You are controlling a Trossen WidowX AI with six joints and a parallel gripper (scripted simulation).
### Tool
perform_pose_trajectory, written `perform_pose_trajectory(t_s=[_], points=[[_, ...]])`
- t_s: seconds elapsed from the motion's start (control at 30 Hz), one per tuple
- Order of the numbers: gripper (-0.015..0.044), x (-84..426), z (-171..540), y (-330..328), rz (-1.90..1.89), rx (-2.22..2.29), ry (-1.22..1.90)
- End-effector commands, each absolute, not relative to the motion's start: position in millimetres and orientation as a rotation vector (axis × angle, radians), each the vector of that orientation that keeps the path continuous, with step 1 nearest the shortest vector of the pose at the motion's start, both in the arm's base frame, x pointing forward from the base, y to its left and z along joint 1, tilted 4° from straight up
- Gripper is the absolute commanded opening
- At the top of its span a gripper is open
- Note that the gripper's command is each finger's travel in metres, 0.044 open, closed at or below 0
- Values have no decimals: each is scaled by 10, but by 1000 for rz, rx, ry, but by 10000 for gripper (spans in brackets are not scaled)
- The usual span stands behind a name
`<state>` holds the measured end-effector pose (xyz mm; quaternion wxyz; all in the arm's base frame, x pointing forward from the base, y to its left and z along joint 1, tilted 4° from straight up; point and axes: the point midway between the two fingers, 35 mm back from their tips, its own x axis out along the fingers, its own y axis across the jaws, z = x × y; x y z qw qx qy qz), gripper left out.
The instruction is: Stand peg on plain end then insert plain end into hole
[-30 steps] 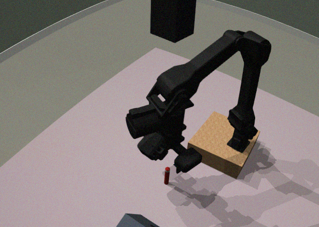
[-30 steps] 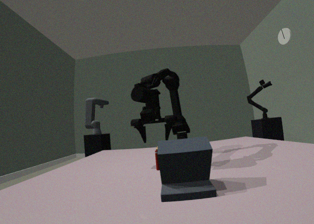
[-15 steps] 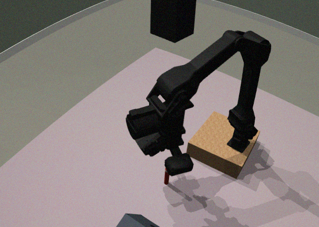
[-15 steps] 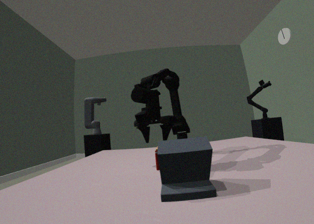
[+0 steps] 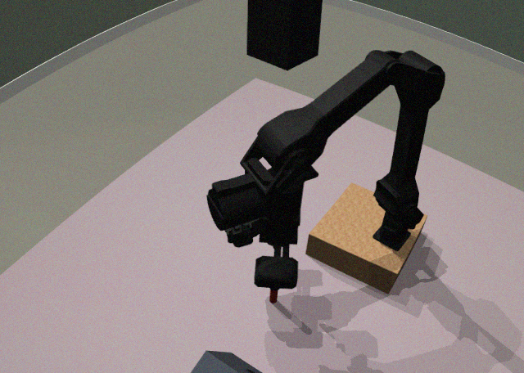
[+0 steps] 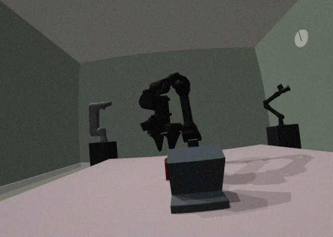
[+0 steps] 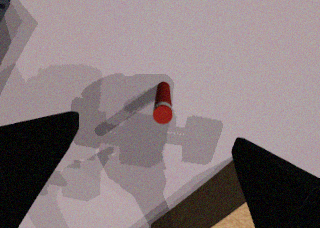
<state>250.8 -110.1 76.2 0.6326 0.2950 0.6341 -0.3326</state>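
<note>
Peg upright on desk, red, white band near its top end, so plain end down; nothing gripping it. Gripper above it, fingers spread wide, pointing down, nothing between them. Wrist view: peg shows in the gap between the two fingertips, slightly farther up the frame, shadow running off its foot. Top view: gripper covers the peg's upper part, only lower part visible. Exterior view: panel in front, partly hiding peg; top view has just a corner of panel at bottom edge. Hole can't be made out. Peg is out of the panel, well apart from wood block. Arm base sits on that block, arm bent up and over toward peg. Shadows of arm on desk around peg. Two other arms on black stands in back, clock on wall.
</note>
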Motion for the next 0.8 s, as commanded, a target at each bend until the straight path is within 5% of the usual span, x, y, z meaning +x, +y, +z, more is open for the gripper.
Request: perform_pose_trajectory(t_s=[0.0, 0.77], points=[[440, 2508, 750, -1100, -847, 762, 1415], [440, 2496, 717, -1103, -1279, 1187, 1178]])
